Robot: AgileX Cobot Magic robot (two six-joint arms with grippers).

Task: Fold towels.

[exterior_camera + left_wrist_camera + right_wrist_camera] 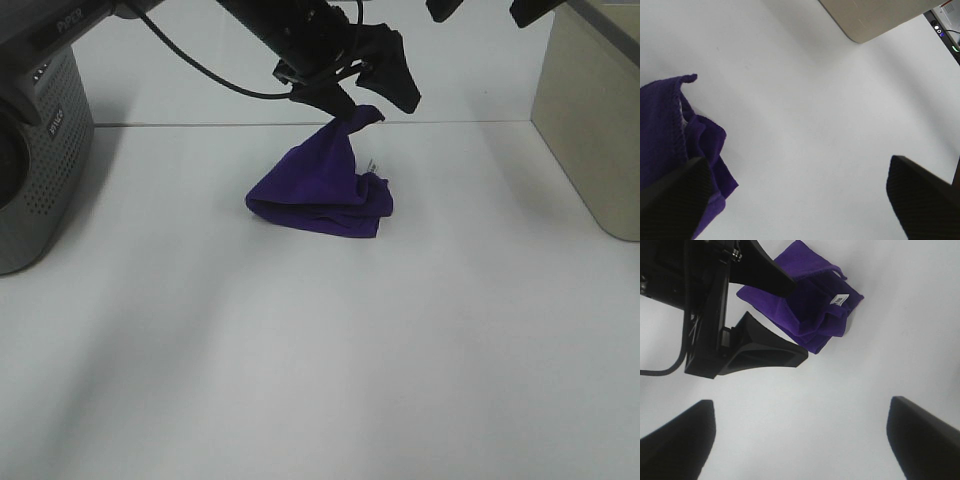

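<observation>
Towel [320, 195], deep purple, lies bunched on the white counter [300, 380] in the upper middle of the high view. One corner stands up in a peak against a finger of the left gripper [795, 165]. That gripper's jaws are spread wide, with the cloth beside one finger rather than between them. A white tag [839, 299] shows on the heap. The right gripper [800, 440] hangs at the upper right, also spread wide and holding nothing.
</observation>
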